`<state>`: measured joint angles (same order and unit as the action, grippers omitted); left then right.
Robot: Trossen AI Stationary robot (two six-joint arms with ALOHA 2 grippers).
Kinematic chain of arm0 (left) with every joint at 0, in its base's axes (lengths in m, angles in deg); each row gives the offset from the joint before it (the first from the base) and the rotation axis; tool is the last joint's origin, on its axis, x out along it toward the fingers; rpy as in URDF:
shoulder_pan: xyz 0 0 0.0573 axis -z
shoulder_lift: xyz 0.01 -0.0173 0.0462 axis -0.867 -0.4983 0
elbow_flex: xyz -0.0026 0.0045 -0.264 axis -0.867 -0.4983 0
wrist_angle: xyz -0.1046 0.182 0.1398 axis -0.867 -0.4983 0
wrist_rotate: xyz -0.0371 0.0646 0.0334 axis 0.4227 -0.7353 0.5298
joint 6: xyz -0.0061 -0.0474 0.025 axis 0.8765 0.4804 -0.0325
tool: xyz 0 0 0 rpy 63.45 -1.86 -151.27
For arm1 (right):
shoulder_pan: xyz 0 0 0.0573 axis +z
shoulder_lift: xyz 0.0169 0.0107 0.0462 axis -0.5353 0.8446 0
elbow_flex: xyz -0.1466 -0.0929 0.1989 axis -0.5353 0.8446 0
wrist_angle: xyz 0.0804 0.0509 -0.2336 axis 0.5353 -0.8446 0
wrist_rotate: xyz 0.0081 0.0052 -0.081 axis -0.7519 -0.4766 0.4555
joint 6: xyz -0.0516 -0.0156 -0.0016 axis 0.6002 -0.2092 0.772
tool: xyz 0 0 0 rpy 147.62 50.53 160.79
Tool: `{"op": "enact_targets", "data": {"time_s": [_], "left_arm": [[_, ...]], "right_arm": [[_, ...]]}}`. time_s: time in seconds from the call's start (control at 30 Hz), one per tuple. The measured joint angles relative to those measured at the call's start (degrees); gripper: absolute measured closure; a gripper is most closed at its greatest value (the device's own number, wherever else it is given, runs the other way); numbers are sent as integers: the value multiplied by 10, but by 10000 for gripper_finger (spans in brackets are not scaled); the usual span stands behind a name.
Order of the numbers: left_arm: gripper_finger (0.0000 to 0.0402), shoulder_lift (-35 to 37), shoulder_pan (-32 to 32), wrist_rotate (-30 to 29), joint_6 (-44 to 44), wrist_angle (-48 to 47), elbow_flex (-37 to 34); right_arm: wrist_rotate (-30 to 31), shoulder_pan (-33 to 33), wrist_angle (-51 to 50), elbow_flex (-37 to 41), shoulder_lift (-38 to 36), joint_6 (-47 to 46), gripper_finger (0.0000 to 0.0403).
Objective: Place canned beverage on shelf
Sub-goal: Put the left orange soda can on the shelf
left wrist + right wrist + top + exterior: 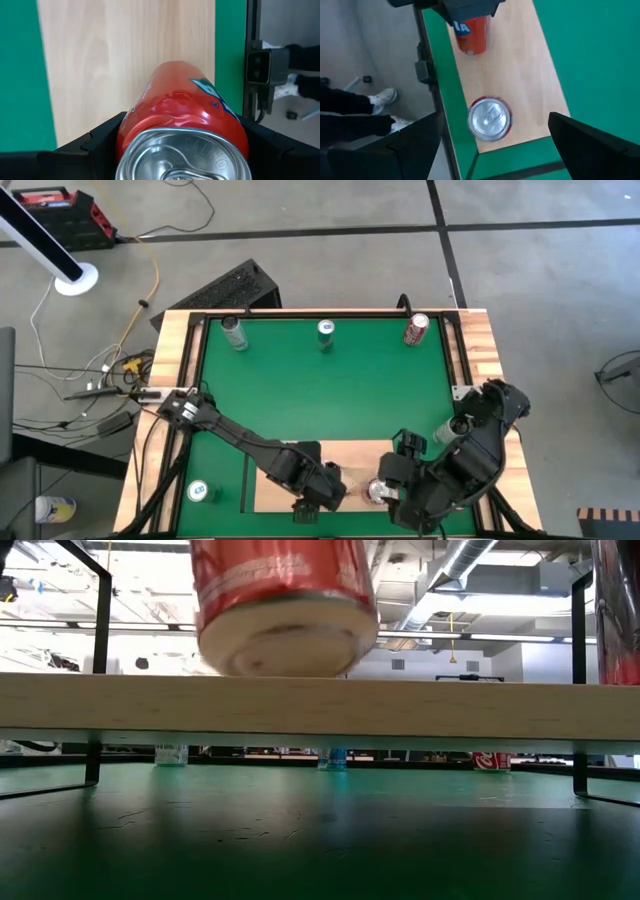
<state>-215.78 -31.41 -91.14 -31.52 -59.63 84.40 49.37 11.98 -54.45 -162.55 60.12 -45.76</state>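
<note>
The red can (182, 135), low in the frame, sits clamped in the left gripper (182, 150) above the shelf (125, 60), stiff but smooth, best gripped mid-body; the right gripper (495, 145) gapes empty.

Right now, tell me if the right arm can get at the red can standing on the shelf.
Probably yes. The right tool hangs open directly over the standing red can on the shelf, with nothing between them. The left tool holds another red can farther along, apart from it.
</note>
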Motion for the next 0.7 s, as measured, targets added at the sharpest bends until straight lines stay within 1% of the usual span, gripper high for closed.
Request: {"op": "enact_targets", "data": {"time_s": [0.17,0.3,0.37,0.53,0.6,0.7], "left_arm": [[121,-3,11,-22,-1,5,-1],[121,-8,12,-7,2,3,-1],[101,-9,12,-5,2,7,-1],[25,-9,11,-14,4,8,0],[12,-9,11,-20,9,9,0],[9,-8,11,-10,17,23,0]], "right_arm": [[2,23,0,0,0,-33,19],[4,34,0,0,0,-62,19],[4,38,0,0,0,-73,19],[4,48,0,0,0,-91,19],[4,51,0,0,0,-95,19],[4,52,-1,0,0,-96,19]]}}
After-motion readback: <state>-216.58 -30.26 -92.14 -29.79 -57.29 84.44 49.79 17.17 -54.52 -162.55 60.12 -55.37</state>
